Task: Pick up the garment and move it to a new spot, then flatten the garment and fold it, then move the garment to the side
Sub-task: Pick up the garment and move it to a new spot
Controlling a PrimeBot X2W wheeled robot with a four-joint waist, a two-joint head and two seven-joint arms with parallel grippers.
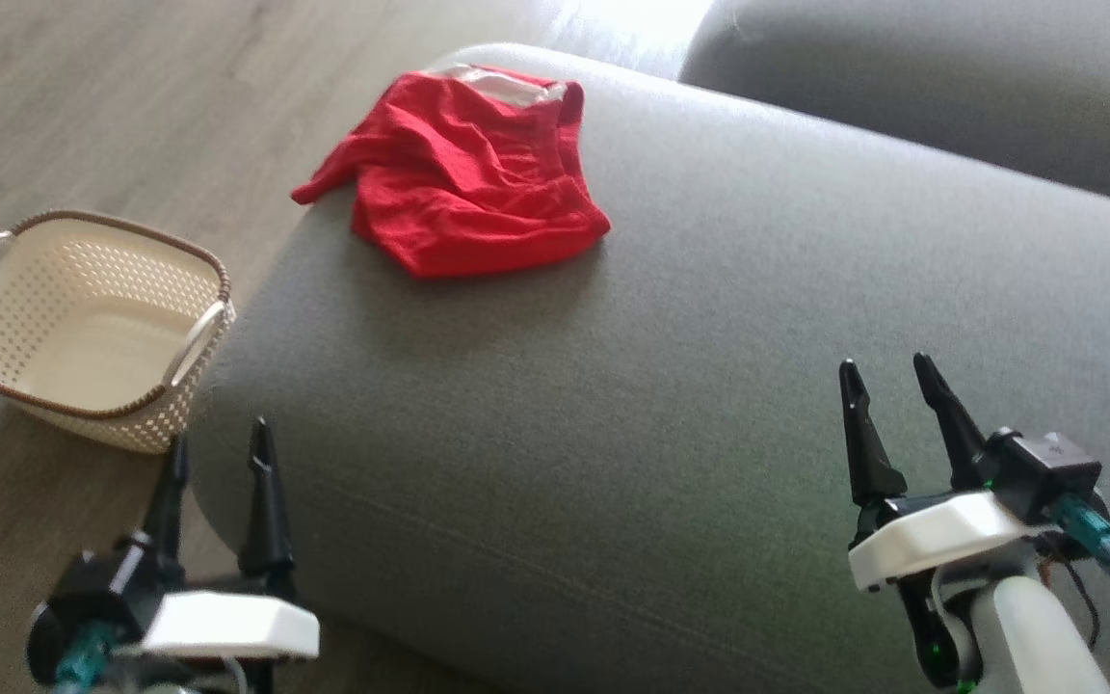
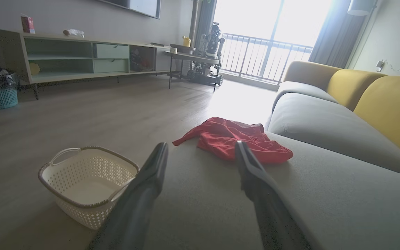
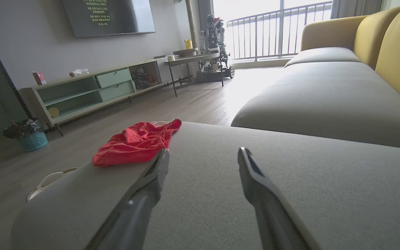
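Low in the head view, the left gripper at lower left and right gripper at lower right point up-frame, fingers spread wide and empty, well apart from the crumpled red garment at upper centre on the grey sofa cushion, with a white basket on the wooden floor at left.

Bare sofa seat before garment
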